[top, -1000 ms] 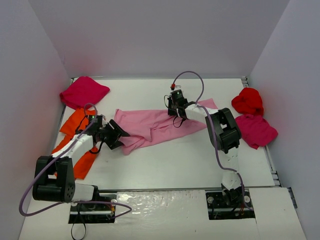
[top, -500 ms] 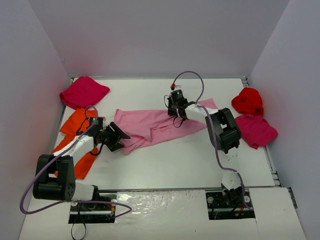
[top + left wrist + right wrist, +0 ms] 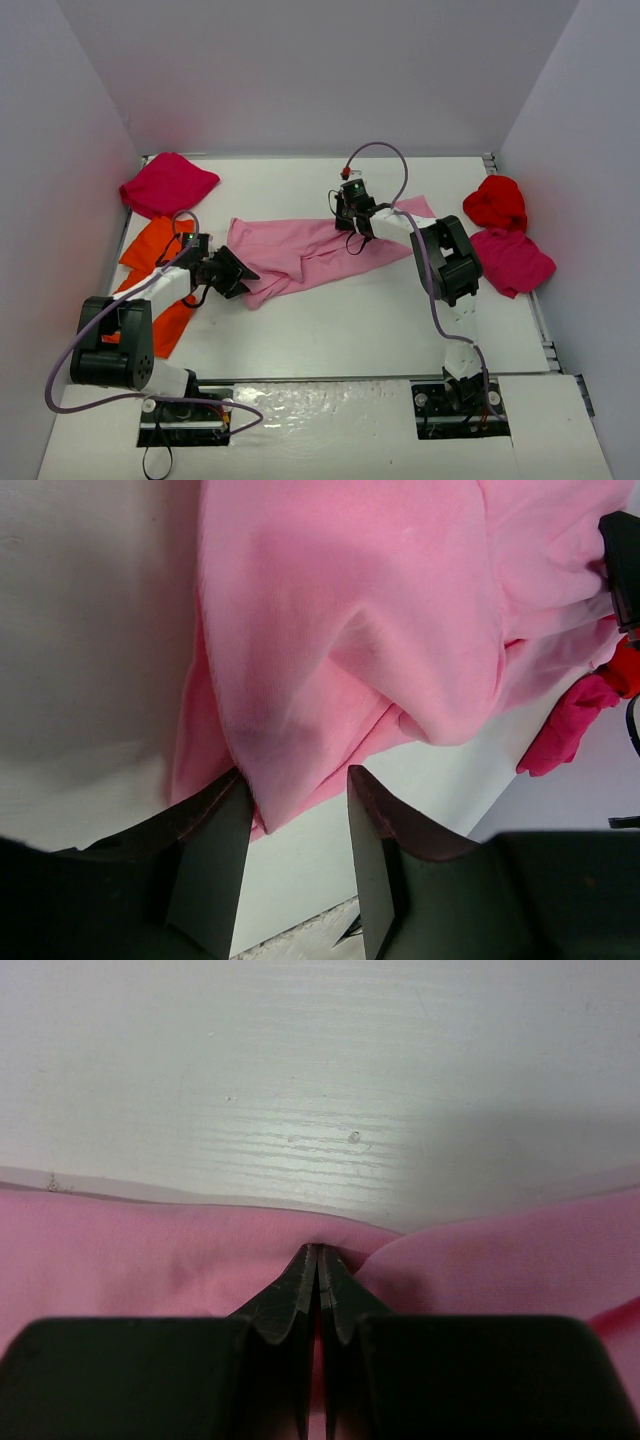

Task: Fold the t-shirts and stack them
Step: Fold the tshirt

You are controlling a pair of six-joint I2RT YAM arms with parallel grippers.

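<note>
The left gripper is standing partly open, its fingers straddling the near-left corner of the pink t-shirt. A pointed fold is lying in the gap, and neither finger is visibly pressing it. Out to this gripper's left, beside its arm, orange t-shirt cloth is lying flat on the table; whether it is one shirt or two I cannot tell.

The single pink t-shirt is lying stretched, wrinkled and partly doubled over. Its long axis is running from the left gripper away and rightward to the right gripper, which is pinching the shirt's far edge with its fingers fully together.

A magenta-crimson t-shirt is lying bunched beyond the left gripper, and a second magenta-crimson t-shirt is lying off to the right gripper's right. One bright red t-shirt is sitting crumpled just beyond that second one.
</note>
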